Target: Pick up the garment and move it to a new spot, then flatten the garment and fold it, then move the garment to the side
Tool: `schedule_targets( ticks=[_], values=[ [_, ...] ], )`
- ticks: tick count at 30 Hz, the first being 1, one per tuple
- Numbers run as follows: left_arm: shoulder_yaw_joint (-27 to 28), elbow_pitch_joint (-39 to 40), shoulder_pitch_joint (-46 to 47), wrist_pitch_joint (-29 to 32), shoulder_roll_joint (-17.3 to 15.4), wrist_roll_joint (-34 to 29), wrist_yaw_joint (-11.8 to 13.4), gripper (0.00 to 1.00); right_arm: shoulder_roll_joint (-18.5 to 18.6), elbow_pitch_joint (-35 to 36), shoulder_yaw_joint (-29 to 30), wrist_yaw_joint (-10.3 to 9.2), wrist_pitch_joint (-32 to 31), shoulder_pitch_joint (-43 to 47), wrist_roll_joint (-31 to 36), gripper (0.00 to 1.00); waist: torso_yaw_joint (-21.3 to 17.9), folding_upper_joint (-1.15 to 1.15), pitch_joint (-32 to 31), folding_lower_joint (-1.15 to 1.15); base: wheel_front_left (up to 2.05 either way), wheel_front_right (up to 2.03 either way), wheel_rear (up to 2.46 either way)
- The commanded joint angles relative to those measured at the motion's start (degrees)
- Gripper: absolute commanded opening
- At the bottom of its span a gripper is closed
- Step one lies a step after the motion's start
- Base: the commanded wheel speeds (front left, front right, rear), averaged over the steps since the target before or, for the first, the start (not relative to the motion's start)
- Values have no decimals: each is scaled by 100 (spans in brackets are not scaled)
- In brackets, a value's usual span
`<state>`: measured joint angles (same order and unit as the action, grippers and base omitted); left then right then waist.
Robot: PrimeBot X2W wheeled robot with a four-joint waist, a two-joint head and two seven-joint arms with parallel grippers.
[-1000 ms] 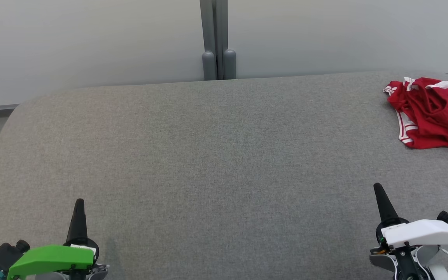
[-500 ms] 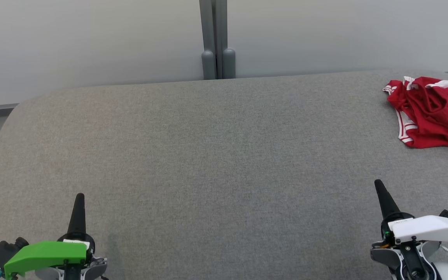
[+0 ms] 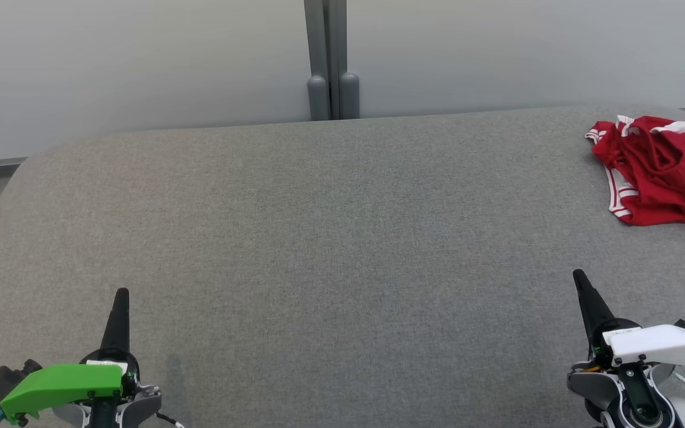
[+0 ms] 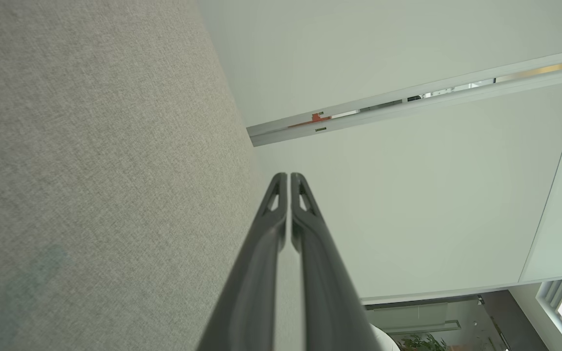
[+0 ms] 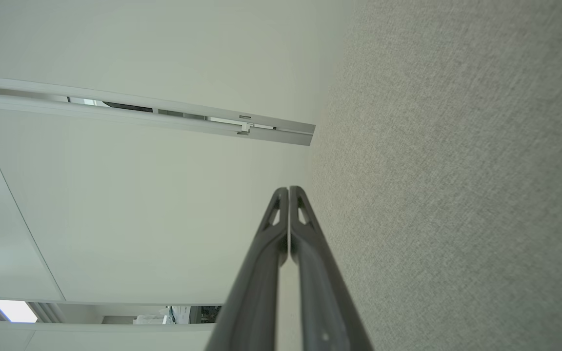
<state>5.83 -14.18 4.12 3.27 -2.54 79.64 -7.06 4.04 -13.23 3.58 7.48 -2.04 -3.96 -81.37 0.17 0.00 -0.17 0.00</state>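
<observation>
Your left gripper (image 3: pixel 121 294) and right gripper (image 3: pixel 578 277): jaws clenched, empty. The red garment (image 3: pixel 663 172) lies crumpled on the desk (image 3: pixel 342 238), far right.

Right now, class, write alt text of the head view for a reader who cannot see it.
A crumpled red garment with white trim lies at the far right of a grey fabric surface. The left hand and right hand, both shut, show at the lower corners, well apart from it; a pale wall stands behind.
</observation>
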Motion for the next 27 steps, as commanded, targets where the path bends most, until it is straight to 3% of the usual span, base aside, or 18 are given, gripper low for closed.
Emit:
schedule_targets(
  ticks=[1,27],
  values=[
    [33,36,118,31,-47,148,-27,0,2,1,31,3,-44,-118,-134,0,-1,0,1,0,0,0,0],
    [78,19,246,327,-53,1194,-56,0,-33,-74,179,2,-351,-239,-1119,0,-16,0,31,0,0,0,0]
  ],
)
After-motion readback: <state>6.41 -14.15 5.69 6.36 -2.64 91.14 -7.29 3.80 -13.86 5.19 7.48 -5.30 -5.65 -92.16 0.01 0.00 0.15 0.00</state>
